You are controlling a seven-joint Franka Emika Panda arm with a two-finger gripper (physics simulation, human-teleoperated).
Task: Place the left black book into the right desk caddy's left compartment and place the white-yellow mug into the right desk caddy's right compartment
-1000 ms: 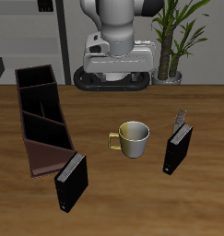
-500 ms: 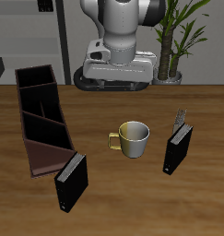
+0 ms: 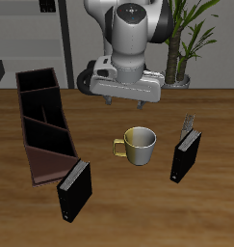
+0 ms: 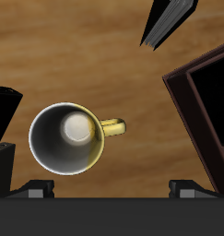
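Since 1.0 s ago, arm has tilted fwd and dropped; gripper (image 3: 124,96) now hangs above the bench, back of centre, over the white-yellow mug (image 3: 140,144). I see finger (image 4: 30,189) tips spread wide apart in wrist view w/ nothing between them; gripper carries nothing.

Mug stands upright at bench centre, handle toward the right desk caddy (image 3: 43,123). Caddy runs from back edge toward front edge; all compartments hold nothing.

Left black book (image 3: 187,156) stands upright beside mug, on the side away from caddy, not touching it. Second black book (image 3: 75,189) stands near front edge, just off caddy's front end.
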